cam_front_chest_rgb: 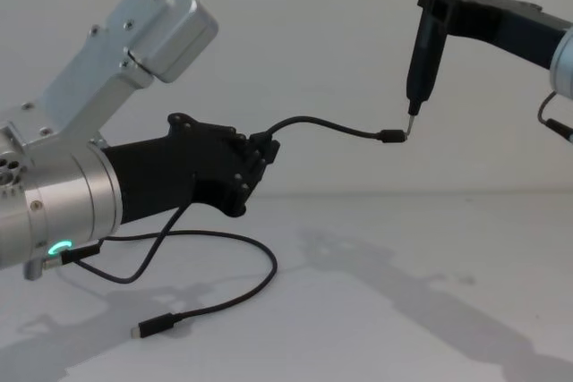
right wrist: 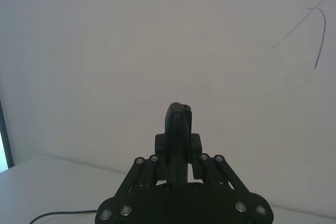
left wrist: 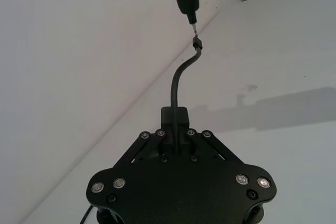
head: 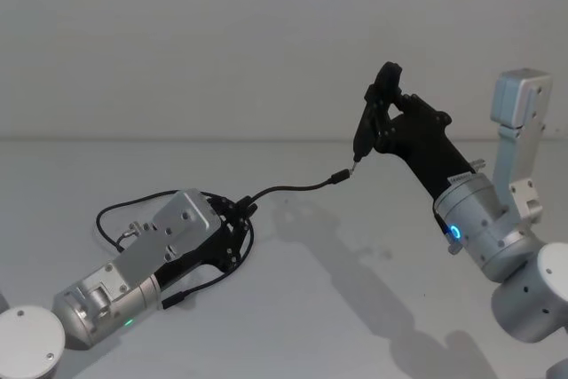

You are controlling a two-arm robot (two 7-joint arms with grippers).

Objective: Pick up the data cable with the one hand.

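My left gripper (head: 241, 212) is shut on the data cable (head: 288, 189), a thin black cord, and holds it a little above the table. From the fingers (left wrist: 174, 116) the data cable (left wrist: 176, 82) arcs out to a small plug (cam_front_chest_rgb: 391, 137). The rest of the cord loops down behind the left gripper (cam_front_chest_rgb: 262, 154) to the table, where its other plug (cam_front_chest_rgb: 152, 328) lies. My right gripper (head: 383, 106) is raised at the right, shut on a slim black pen-like tool (cam_front_chest_rgb: 423, 51). The tool's metal tip (left wrist: 193, 20) meets the hanging plug (left wrist: 197, 43).
A pale table top (head: 355, 290) runs back to a plain white wall (head: 222, 42). A white round part (head: 27, 343) sits at the near left corner. The right arm's silver elbow (head: 519, 113) stands at the far right.
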